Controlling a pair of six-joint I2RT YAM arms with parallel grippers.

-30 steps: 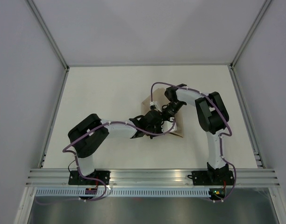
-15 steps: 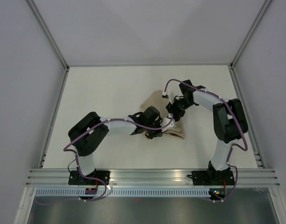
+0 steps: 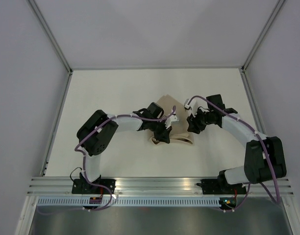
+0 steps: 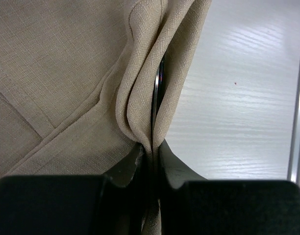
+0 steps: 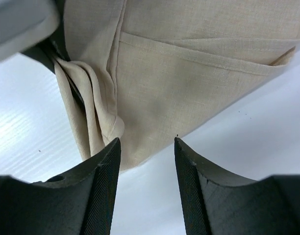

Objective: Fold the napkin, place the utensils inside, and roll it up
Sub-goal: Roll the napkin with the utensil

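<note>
Pinches a raised fold of the napkin [image 4: 66, 58] in the closed left hand [image 4: 151, 156], ridge running straight away from the fingers [image 4: 125, 169], and holds the right hand [image 5: 146, 147] open, empty, just beside the cloth's right edge at mid-surface [image 4: 238, 98].

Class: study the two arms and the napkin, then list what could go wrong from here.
The left gripper pinches only a thin fold of the napkin; a pull could slip it free and undo the fold.
A dark slim thing, maybe the fork, sits in that fold and might slide out.
The right gripper is open by the napkin's edge; closing there may bunch the cloth.
</note>
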